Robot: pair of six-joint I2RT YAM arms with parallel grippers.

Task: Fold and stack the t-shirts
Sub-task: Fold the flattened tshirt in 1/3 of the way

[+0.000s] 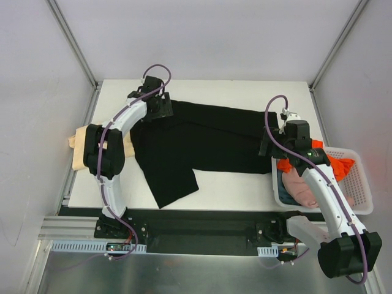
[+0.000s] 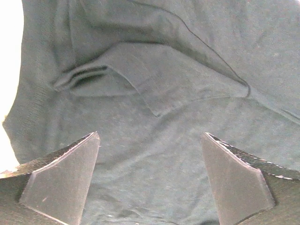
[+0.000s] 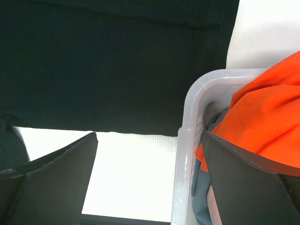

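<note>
Two grippers, both with jaws wide apart and nothing between them. Left gripper (image 1: 160, 109) hangs over the black t-shirt (image 1: 208, 141) at its 10 o'clock corner. In the wrist view its fingers (image 2: 65, 178) sit above a rumpled sleeve fold (image 2: 112, 77) and do not pinch cloth. Right gripper (image 1: 271, 139) is at the shirt's 3 o'clock edge, just beside the white basket (image 1: 362, 205).

Black shirt is spread across the middle of the table (image 1: 245, 92), uneven, with one flap jutting to 7 o'clock. Tan shirt (image 1: 76, 158) lies folded at 9 o'clock, partly under the left arm. Orange shirt (image 1: 340, 166) and pink shirt (image 1: 300, 187) are bunched in the basket at 4 o'clock.

Judgement: the step is folding the black shirt, and the task looks early.
- Left should pinch at the shoulder, past the sleeve fold.
- Right should pinch the hem, clear of the basket rim.
- Lift both together, keep the cloth taut and lay it over evenly.

Risks: the right finger catching the basket wall, or bunching extra cloth into the pinch.
</note>
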